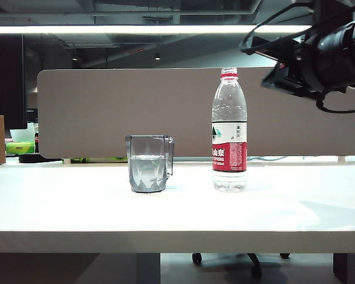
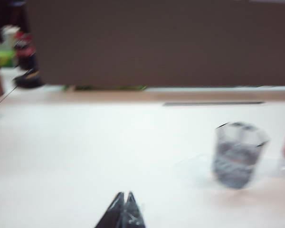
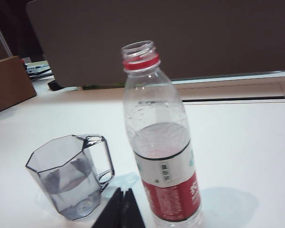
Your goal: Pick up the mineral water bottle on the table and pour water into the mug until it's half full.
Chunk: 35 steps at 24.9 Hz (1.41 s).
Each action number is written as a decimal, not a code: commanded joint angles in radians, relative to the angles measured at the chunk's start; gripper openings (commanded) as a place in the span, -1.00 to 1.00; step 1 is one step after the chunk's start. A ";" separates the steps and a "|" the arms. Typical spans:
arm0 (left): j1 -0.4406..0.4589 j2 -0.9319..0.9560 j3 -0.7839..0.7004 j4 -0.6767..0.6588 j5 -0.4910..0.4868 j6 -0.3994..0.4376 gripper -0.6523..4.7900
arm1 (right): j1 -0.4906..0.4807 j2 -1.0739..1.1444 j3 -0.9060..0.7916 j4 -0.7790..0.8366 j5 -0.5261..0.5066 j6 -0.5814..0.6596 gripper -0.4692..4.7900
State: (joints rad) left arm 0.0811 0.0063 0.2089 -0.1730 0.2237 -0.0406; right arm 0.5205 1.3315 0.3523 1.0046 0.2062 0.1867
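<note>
Your right gripper [image 3: 123,209] is pinched empty beside the mineral water bottle [image 3: 161,156]; mug [image 3: 69,183] near; left gripper [image 2: 125,213] pinched, clear of both.

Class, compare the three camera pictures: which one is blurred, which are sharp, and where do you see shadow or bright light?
Left wrist view: smeared throughout, the mug soft-edged beyond the shut left gripper. Right wrist view: sharp, the mineral water bottle casting a faint shadow on the table, shut right gripper below. Exterior view: sharp, a bright ceiling light strip over a dim background.
</note>
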 commanded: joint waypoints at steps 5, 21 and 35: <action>0.000 0.001 -0.161 0.100 -0.115 -0.031 -0.78 | 0.027 -0.001 0.000 0.017 -0.026 -0.003 -0.82; -0.001 0.001 -0.168 0.046 -0.105 -0.072 -0.78 | -0.014 -0.220 0.000 -0.244 -0.003 -0.084 -0.82; -0.001 0.001 -0.168 0.046 -0.108 -0.072 -0.78 | -0.564 -0.846 -0.068 -0.739 -0.359 -0.195 -0.82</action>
State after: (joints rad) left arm 0.0811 0.0067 0.0368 -0.1352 0.1162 -0.1089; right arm -0.0292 0.5182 0.3012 0.2607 -0.1467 0.0208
